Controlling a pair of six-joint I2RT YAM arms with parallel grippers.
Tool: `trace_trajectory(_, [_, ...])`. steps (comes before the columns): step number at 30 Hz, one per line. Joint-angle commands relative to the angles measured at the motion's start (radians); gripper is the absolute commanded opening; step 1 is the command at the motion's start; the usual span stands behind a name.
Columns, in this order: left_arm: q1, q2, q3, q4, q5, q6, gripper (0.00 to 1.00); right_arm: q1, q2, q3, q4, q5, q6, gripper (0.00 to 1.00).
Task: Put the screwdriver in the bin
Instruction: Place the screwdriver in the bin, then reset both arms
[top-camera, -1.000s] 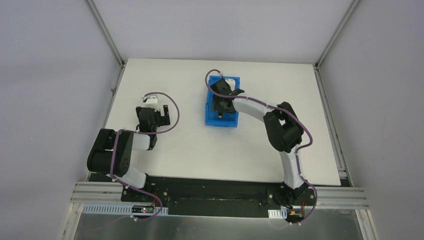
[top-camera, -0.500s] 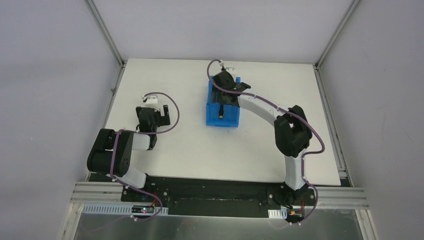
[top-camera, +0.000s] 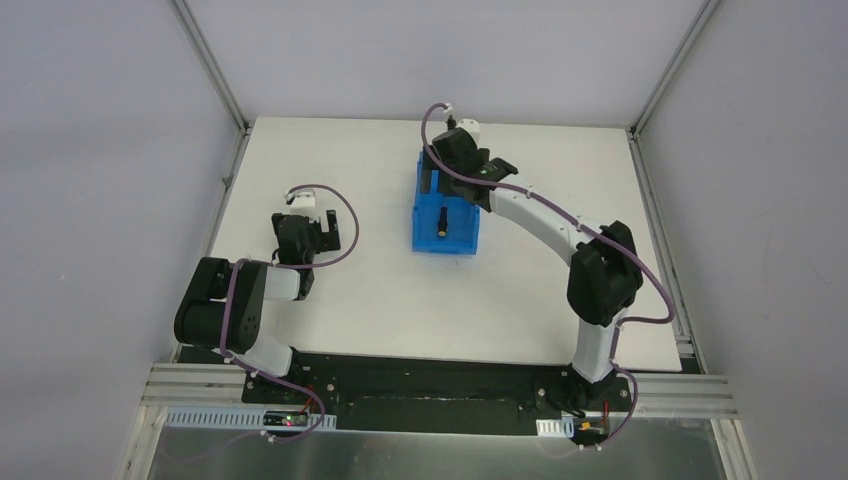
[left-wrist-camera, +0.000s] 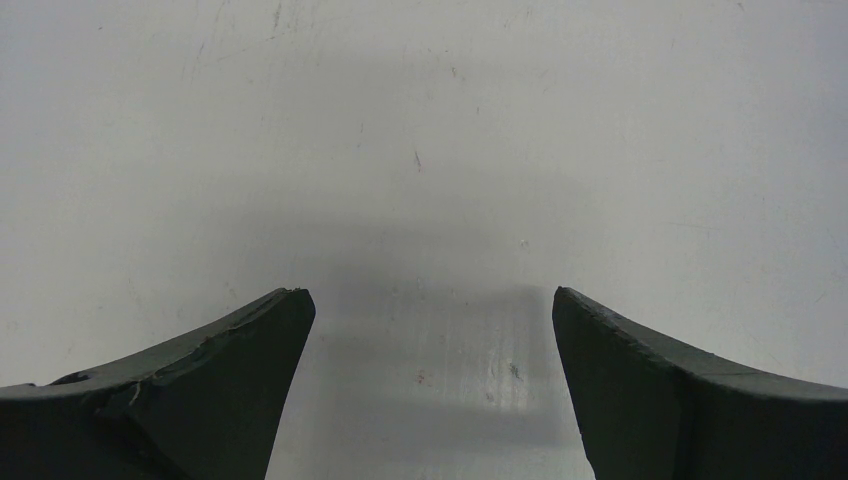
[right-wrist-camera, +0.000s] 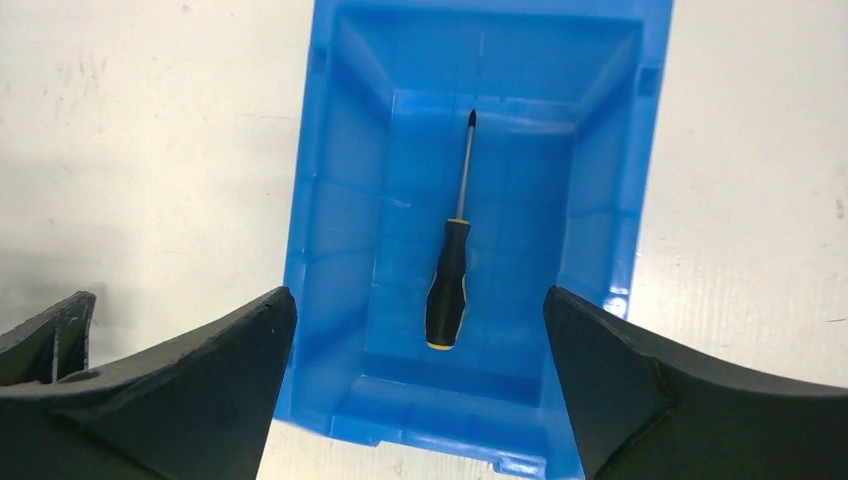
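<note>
Screwdriver (right-wrist-camera: 450, 290) | flat in bin (right-wrist-camera: 305, 250), shaft lengthwise | right gripper (right-wrist-camera: 417, 296) directly above, fingers spread, empty | left gripper (left-wrist-camera: 430, 300) spread, well apart

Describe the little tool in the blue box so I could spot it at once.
On the white table, find the blue bin toward the far side. Lying flat on its floor is the screwdriver: black handle, yellow end, thin metal shaft, the bin's only content.

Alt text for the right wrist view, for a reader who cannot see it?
A small black-handled screwdriver lies flat inside the rectangular bright blue plastic bin, tip toward the far wall. The right end effector hangs above, open and empty.
</note>
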Motion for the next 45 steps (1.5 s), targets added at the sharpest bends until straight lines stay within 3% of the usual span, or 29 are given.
trace_trajectory(1, [0.01, -0.021, -0.001, 0.025, 0.019, -0.006, 0.99, 0.002, -0.128, 0.022, 0.02, 0.047, -0.063, 0.98])
trace_trajectory(13, [0.01, -0.022, -0.001, 0.025, 0.019, -0.006, 0.99, -0.137, -0.342, -0.156, -0.027, 0.024, -0.146, 0.98])
trace_trajectory(33, [0.01, -0.021, -0.001, 0.025, 0.02, -0.006, 0.99, -0.664, -0.583, -0.496, -0.052, -0.217, -0.262, 0.98])
trace_trajectory(45, [0.01, -0.022, -0.001, 0.025, 0.018, -0.006, 0.99, -0.691, -0.627, -0.653, 0.058, -0.22, -0.286, 0.98])
